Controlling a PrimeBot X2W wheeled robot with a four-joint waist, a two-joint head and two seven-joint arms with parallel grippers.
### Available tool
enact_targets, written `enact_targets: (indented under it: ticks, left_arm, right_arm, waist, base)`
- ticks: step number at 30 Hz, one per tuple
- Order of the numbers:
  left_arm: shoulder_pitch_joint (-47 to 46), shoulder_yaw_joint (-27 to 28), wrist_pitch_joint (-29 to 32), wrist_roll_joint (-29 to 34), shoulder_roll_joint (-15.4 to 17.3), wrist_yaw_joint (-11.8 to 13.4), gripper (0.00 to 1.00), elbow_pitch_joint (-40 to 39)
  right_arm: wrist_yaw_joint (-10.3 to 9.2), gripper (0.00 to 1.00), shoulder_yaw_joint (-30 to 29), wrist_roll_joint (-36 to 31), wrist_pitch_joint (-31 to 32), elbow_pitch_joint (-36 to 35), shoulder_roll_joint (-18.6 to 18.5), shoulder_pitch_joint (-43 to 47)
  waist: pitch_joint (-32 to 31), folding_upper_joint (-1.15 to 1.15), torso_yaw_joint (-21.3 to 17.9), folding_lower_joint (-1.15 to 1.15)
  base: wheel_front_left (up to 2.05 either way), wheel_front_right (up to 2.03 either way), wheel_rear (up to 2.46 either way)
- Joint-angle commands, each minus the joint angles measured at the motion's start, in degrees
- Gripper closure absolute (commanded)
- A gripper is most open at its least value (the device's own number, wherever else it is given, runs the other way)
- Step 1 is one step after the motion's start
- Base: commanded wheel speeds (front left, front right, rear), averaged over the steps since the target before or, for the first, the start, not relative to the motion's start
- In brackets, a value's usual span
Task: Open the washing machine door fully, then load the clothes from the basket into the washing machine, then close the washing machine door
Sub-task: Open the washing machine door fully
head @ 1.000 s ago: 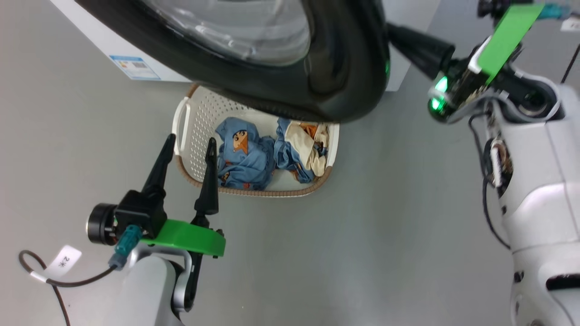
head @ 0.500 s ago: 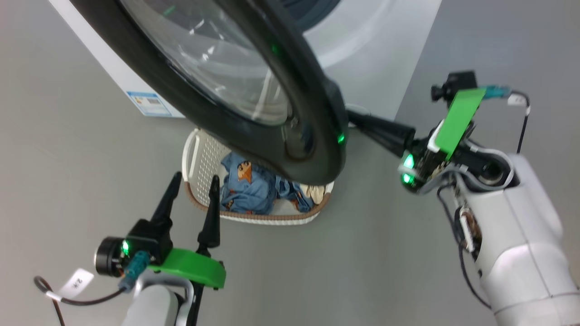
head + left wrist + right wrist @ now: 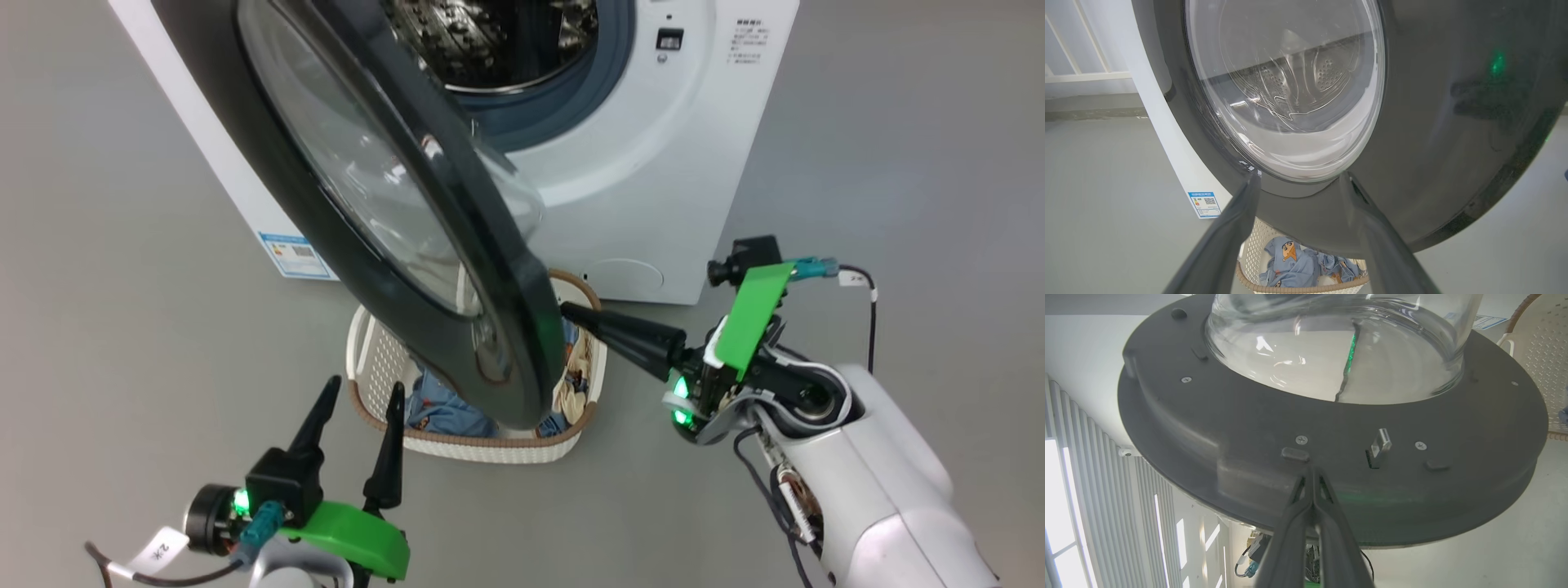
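Observation:
The white washing machine (image 3: pixel 653 163) stands ahead, its steel drum (image 3: pixel 498 41) exposed. Its glossy black door (image 3: pixel 351 269) hangs swung out towards me, and the glass bowl (image 3: pixel 1331 347) bulges from its inner side. My right gripper (image 3: pixel 567 310) is shut, its tips (image 3: pixel 1312 473) against the door's inner face near the latch (image 3: pixel 1380 443). The cream basket (image 3: pixel 482 445) sits on the floor below the door, with the blue clothes (image 3: pixel 1290 265) in it, partly hidden. My left gripper (image 3: pixel 365 388) is open and holds nothing, just in front of the basket's left end.
Grey floor (image 3: pixel 122 286) lies all around the machine and basket. A blue energy sticker (image 3: pixel 298 255) is low on the machine's left side. A round filter cap (image 3: pixel 624 278) sits low on its front. The right forearm (image 3: pixel 857 465) reaches in from the lower right.
The head camera has tilted up and now shows the drum. The door has swung further out, with the shut right gripper against its inner face. The left gripper stays open.

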Motion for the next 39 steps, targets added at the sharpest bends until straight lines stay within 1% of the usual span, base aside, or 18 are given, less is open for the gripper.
enact_targets:
  ticks: [1, 6, 14, 20, 25, 32, 39]
  left_arm:
    - [0.09, 1.51, -0.46, 0.18, 1.04, -0.31, 0.0, -0.66]
    - [0.98, 1.22, -0.46, 0.19, 1.04, -0.55, 0.0, -0.01]
    - [1.45, 1.38, -0.46, 0.23, 1.04, -0.56, 0.0, 0.1]
    - [1.89, 1.99, -0.46, 0.26, 1.04, -0.64, 0.0, 0.24]
    - [1.96, 2.45, -0.46, 0.43, 1.04, -0.77, 0.0, 0.19]
    - [2.16, 3.24, -0.46, 0.79, 1.04, -0.83, 0.0, 0.12]
    - [2.49, 3.94, -0.46, 1.0, 1.04, -0.91, 0.0, 0.11]
  right_arm:
    - [0.09, 1.0, 2.12, 1.19, -0.77, -1.44, 1.53, 0.83]
    - [0.09, 1.0, 4.27, 2.75, -2.3, -1.19, 1.53, 1.82]
    - [0.09, 1.0, 5.58, 3.72, -3.84, -0.86, 1.53, 2.12]
    - [0.09, 1.0, 5.11, 4.14, -5.33, -1.18, 1.23, 2.55]
    - [0.09, 1.0, 3.91, 4.94, -6.57, -2.33, 0.27, 3.42]
    - [0.09, 1.0, 1.68, 5.66, -8.95, -6.43, -2.05, 6.46]
    - [0.09, 1.0, -1.06, 3.68, -14.29, -14.23, -4.81, 12.46]
  waist:
    - [-1.63, 0.0, 0.38, 0.0]
    - [-3.23, 0.0, 0.51, 0.0]
    - [-4.06, 0.0, 0.33, 0.0]
    - [-4.48, 0.0, -0.2, 0.0]
    - [-4.42, 0.0, -0.7, 0.0]
    - [-4.64, 0.0, -1.53, 0.0]
    - [-4.98, 0.0, -2.53, 0.0]
  base:
    - [0.0, 0.0, 0.0]
    - [0.0, 0.0, 0.0]
    - [0.0, 0.0, 0.0]
    - [0.0, 0.0, 0.0]
    - [0.0, 0.0, 0.0]
    - [0.0, 0.0, 0.0]
    - [0.0, 0.0, 0.0]
